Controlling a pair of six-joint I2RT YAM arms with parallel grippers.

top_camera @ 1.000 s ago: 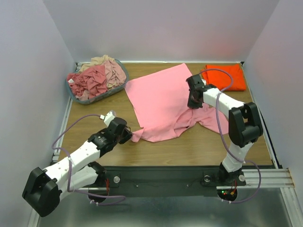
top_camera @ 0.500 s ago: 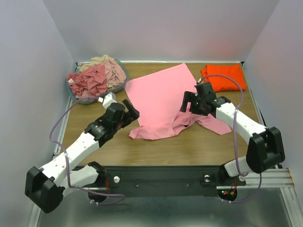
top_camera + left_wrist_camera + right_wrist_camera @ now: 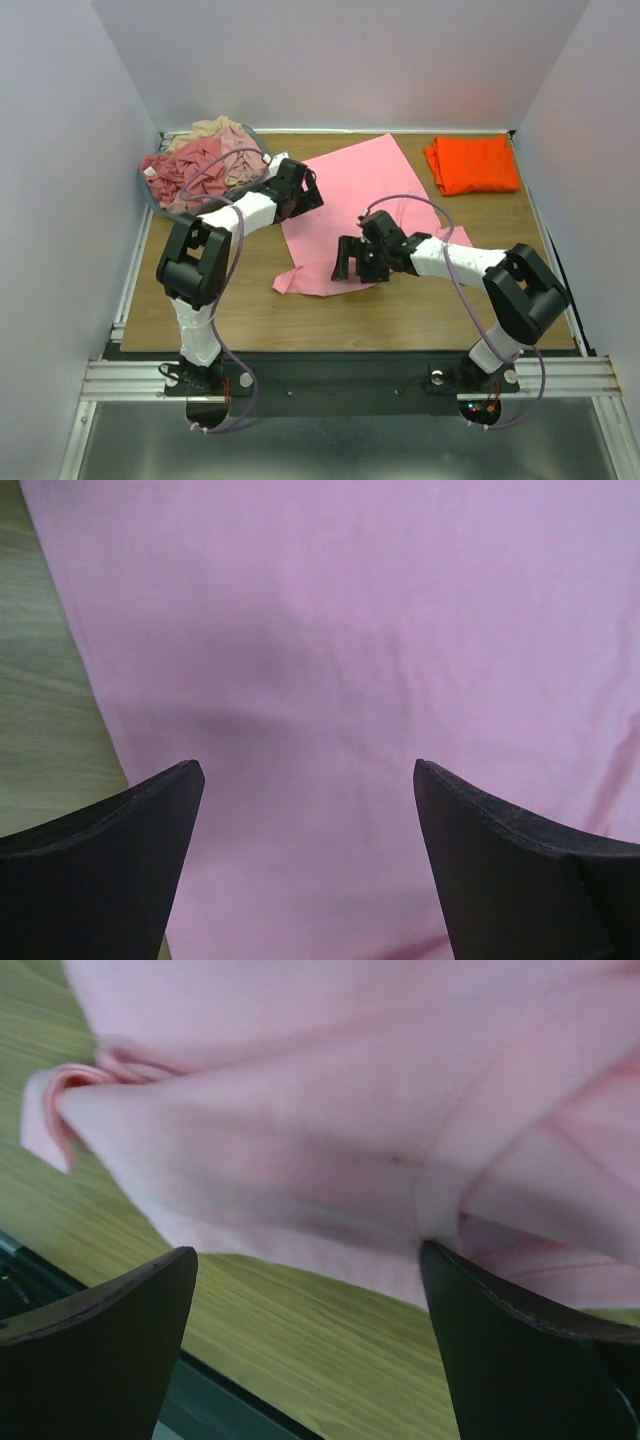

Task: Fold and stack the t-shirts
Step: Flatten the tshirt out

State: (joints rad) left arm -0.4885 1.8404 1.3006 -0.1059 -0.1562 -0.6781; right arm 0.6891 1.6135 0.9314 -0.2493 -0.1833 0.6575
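**Spread wide, nothing held**

My left gripper (image 3: 310,770) hangs with its fingers wide apart — the light pink t-shirt (image 3: 350,630) lies flat beneath and ahead of them, its edge and the wooden table (image 3: 40,710) just off the left-hand fingertip. My right gripper (image 3: 310,1255) is spread too; the shirt's bunched folds sit between and beyond its fingers. The folded orange t-shirt (image 3: 473,164) lies well apart from both.
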